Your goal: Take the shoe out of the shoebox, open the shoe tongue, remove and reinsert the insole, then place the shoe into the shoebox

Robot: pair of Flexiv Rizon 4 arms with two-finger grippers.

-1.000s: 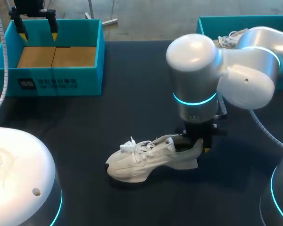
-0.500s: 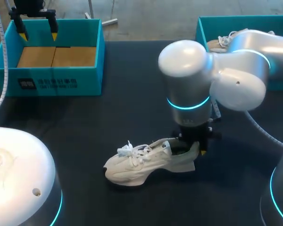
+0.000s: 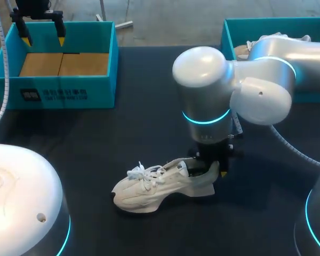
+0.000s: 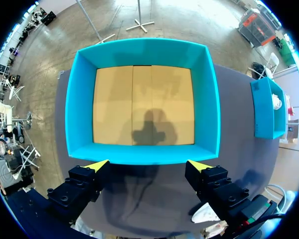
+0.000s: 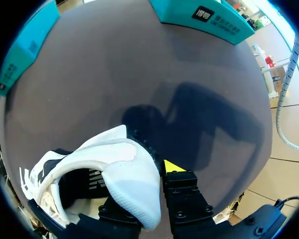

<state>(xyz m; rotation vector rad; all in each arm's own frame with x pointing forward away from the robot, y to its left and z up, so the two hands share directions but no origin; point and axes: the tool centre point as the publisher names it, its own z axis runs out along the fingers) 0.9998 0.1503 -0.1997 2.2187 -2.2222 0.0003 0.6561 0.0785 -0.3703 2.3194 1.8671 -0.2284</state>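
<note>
A white lace-up sneaker (image 3: 152,188) stands on its sole at the near middle of the dark table (image 3: 128,133), with its toe to the left and its heel to the right. It is well apart from both boxes. The right arm comes in from the right and points straight down over the heel. There the right gripper (image 3: 211,168) pinches the shoe's back wall. In the right wrist view one yellow-tipped finger (image 5: 173,166) presses the outside of the heel. The other finger is down inside the shoe's opening, behind the white heel wall, so the right gripper (image 5: 154,170) is clamped on the sneaker (image 5: 120,162). At the far left sits an open teal cardboard shoebox with a brown floor (image 3: 105,37), with nothing in it. The left gripper (image 3: 42,38) hangs above its far left part, its fingers spread wide and holding nothing. In the left wrist view both yellow tips of the left gripper (image 4: 148,165) sit over the box's nearest wall, and the shoebox (image 4: 210,99) lies ahead of them. A second teal box (image 3: 232,26) stands at the far right, partly hidden behind the right arm.
</note>
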